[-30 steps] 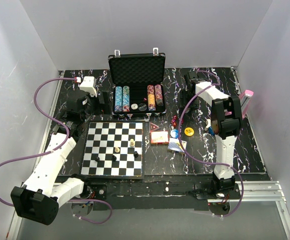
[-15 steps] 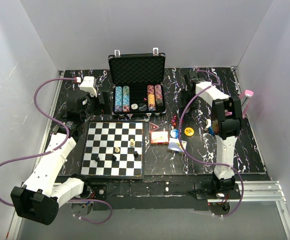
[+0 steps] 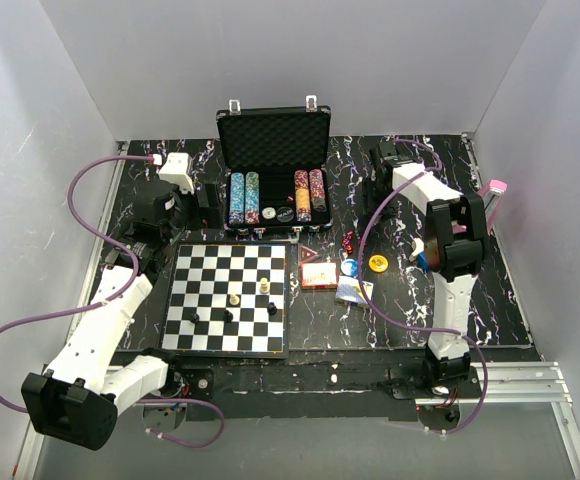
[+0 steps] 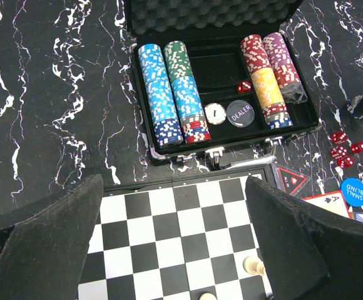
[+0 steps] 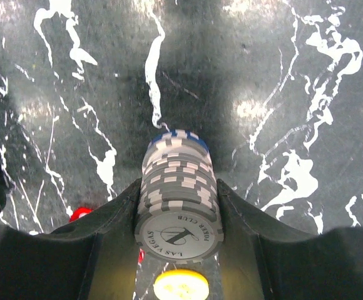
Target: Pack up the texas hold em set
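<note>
The step in hand is the pickup of a loose chip roll (image 5: 178, 178) for the case. The right gripper (image 5: 178, 206) has the roll lengthwise between its 2 fingers (image 5: 116, 219), each pressing a side of the stack, with the marbled table (image 5: 281, 75) beyond the fingertips. How firm the pinch is I cannot tell. The end chip facing the wrist reads "LAS VEGAS POKER CLUB". A yellow button (image 5: 180, 284) shows below it, nearer the wrist.

The left gripper (image 4: 172, 187) is idle. Its fingers are spread wide and pinch nothing, with the chessboard (image 4: 169, 219) between them.

The open briefcase (image 4: 213, 12) lies just ahead of the left fingertips. It holds 4 chip rows (image 4: 169, 94), a button marked "DEALER" (image 4: 240, 114) and 1 red die. Off to the right of those fingers lie loose red dice (image 4: 343, 150) and a blue button reading "SMALL BLIND" (image 4: 353, 190).

Next, I judge, the roll needs a level lift so the chips do not fan apart. It then has to be carried to the free front end of the case's rightmost chip row.
</note>
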